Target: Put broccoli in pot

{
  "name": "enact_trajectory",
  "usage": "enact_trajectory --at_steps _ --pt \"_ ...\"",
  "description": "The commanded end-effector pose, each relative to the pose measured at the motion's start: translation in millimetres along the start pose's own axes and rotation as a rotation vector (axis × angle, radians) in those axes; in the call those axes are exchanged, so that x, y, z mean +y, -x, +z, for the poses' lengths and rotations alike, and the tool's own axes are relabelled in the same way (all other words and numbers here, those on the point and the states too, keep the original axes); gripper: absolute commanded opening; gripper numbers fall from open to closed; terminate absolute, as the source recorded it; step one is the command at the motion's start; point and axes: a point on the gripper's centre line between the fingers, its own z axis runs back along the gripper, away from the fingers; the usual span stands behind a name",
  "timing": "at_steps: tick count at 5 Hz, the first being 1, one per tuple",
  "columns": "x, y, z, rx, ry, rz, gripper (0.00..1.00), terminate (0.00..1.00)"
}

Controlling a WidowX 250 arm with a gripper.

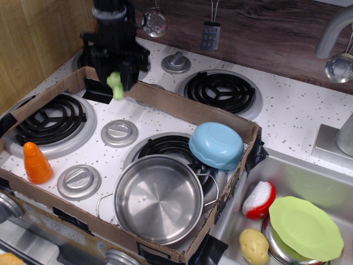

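Note:
My black gripper (pixel 116 77) is at the back left of the stove, raised above the cardboard wall, and is shut on the light-green broccoli (pixel 116 85), which hangs from the fingers clear of the stove top. The shiny steel pot (pixel 157 197) stands empty at the front of the cardboard tray, well to the right of and nearer than the gripper. The upper part of the broccoli shows between the fingers.
A cardboard tray wall (pixel 187 110) rings the front burners. A light-blue bowl (pixel 217 145) lies upside down behind the pot. An orange carrot (pixel 36 163) stands front left. The sink at the right holds a green plate (pixel 305 227), a potato (pixel 254 245) and a red-white toy (pixel 259 199).

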Motion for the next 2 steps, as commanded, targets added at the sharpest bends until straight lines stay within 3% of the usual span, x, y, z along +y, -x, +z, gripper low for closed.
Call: enact_trajectory --at_steps 1,2 --pt "-4 7 51 -0.121 -0.059 0.059 0.00 0.00" --pt "-14 25 52 -0.149 -0.052 0.094 0.00 0.00"
